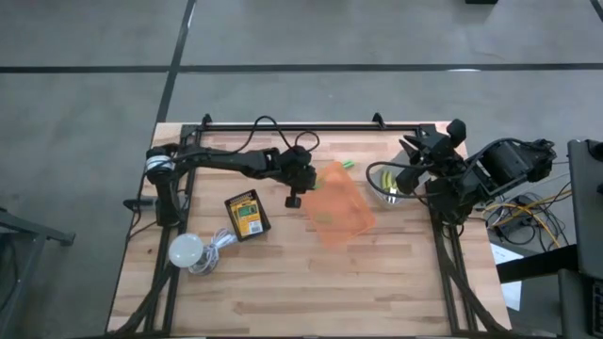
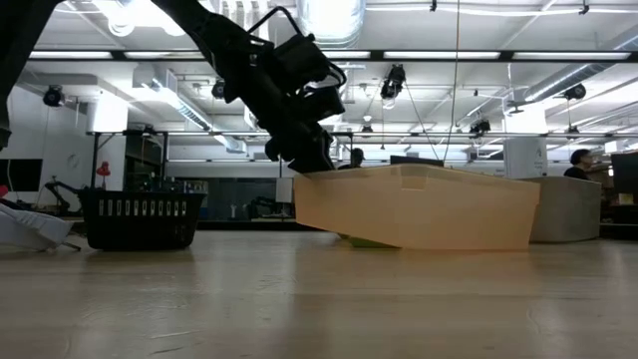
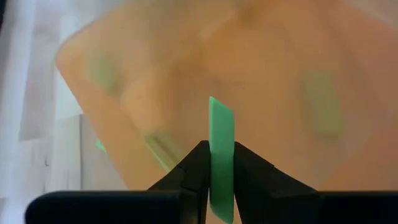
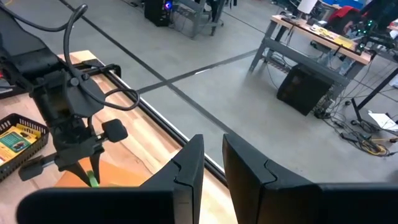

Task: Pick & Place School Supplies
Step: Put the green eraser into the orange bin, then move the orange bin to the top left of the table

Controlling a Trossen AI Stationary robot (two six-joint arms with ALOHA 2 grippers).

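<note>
The left gripper (image 3: 221, 177) has its fingers clamped on a green block (image 3: 222, 149), just above the orange tray (image 1: 339, 212); the right gripper (image 4: 212, 163), fingers nearly together and empty, waits well apart.

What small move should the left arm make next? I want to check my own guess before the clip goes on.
Probably lower a little and open: the left gripper is shut on a green block right above the orange tray, so a release should drop it in. The right gripper waits shut by the table's edge.
</note>
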